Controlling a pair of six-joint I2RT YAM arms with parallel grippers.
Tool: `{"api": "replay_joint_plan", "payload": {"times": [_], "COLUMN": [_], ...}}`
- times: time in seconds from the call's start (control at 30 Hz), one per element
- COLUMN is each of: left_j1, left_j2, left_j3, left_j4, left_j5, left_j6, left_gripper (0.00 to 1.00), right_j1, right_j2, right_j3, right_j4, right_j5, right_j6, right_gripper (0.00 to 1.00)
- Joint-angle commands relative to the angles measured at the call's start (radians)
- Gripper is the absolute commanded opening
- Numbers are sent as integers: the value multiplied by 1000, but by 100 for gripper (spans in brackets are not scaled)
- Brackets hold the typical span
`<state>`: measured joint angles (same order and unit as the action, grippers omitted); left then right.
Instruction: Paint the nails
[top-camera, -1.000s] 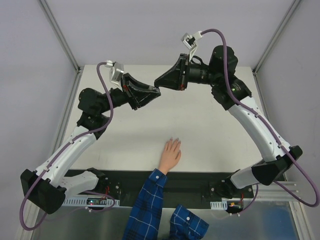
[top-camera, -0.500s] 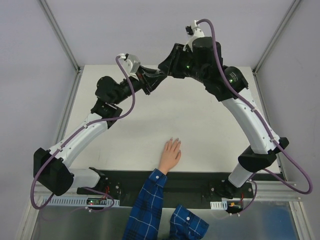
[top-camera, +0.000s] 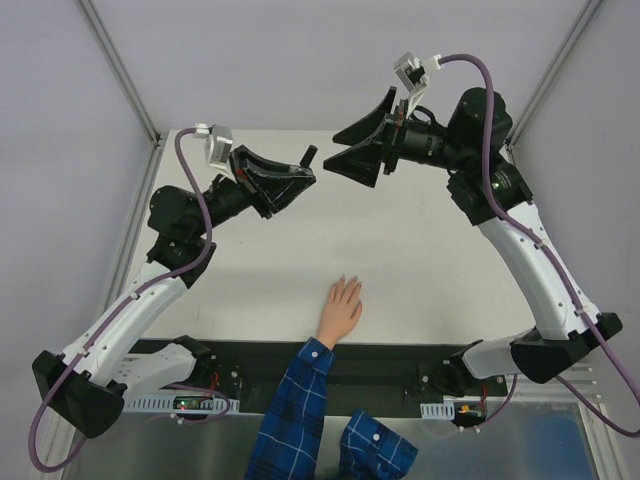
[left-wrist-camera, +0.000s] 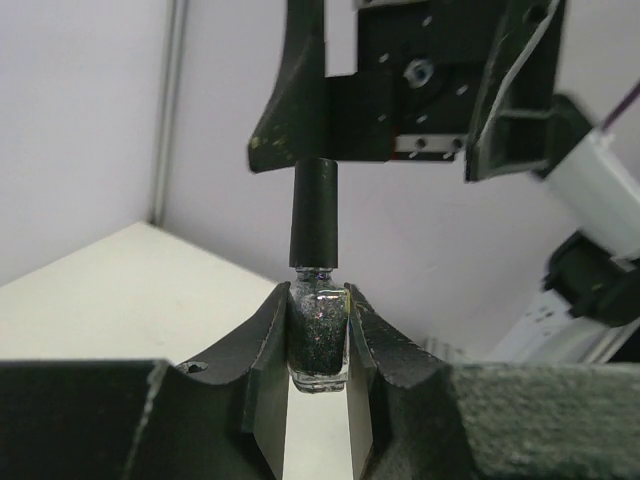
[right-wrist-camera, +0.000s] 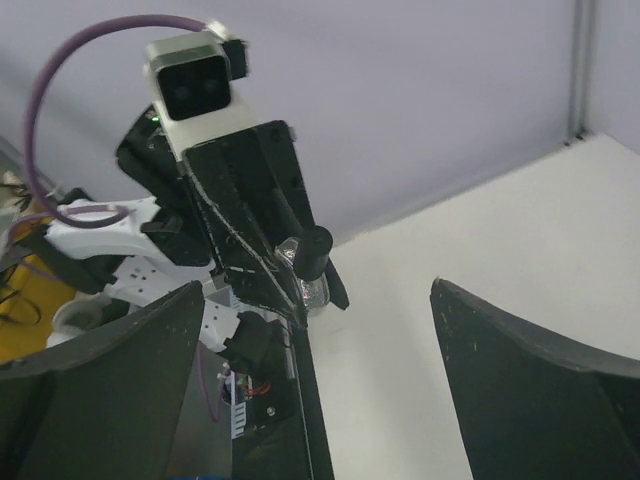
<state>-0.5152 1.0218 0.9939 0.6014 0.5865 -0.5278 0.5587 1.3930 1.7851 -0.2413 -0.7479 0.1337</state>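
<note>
Two white-shelled, black-jointed arms, each trailing one purple cable, raised over a matte off-white tabletop (top-camera: 420, 250). One small clear-glass bottle (left-wrist-camera: 318, 345) of dark, glittery polish is pinched between the two curved black fingers of the left gripper (left-wrist-camera: 318, 330). It is held upright and well above the table's far edge, with the smooth black cylindrical cap (left-wrist-camera: 314, 215) standing clear of the fingertips.

The right gripper (top-camera: 338, 150) is spread wide and grips nothing. Its two broad, wedge-shaped black fingers (right-wrist-camera: 530, 380) are set just short of the cap without touching it.

One light-skinned human hand (top-camera: 342, 308) is laid flat, palm down, at the near middle of the table, emerging from one blue plaid fabric sleeve (top-camera: 295, 400). The fingers are pointed away from the arm bases. The nails (top-camera: 345, 284) lie at those fingertips — too small in the overhead view to be counted or their surface judged — well apart from both grippers and the bottle.
</note>
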Motion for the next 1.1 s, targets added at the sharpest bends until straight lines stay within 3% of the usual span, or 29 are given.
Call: {"api": "replay_joint_plan", "payload": {"times": [0.0,0.13,0.17,0.3,0.5,0.8,1.0,1.07], "left_j1": [12,20,21,23,23,23,24,26], "left_j2": [-37,-25,-22,-19,-12,-11,-19,-19], "left_j3": [-47,-80,-77,-80,-83,-83,-81,-81], "left_j4": [219,391,397,460,494,497,494,494], "left_j5": [58,61,62,59,62,59,59,59], "left_j6": [-256,-369,-380,-409,-429,-431,-426,-425], "left_gripper": [0,0,0,0,0,0,0,0], "right_j1": [-8,-6,-6,0,47,99,110,113], "right_j2": [24,127,147,230,238,250,264,271], "right_j3": [-73,-44,-20,10,-12,-19,-15,-9], "right_j4": [492,897,951,1115,1125,1122,1117,1113], "right_j5": [-249,-301,-317,-337,-363,-380,-380,-386], "right_j6": [166,455,556,691,695,685,690,695], "right_gripper": [95,87,82,74,77,70,51,35]}}
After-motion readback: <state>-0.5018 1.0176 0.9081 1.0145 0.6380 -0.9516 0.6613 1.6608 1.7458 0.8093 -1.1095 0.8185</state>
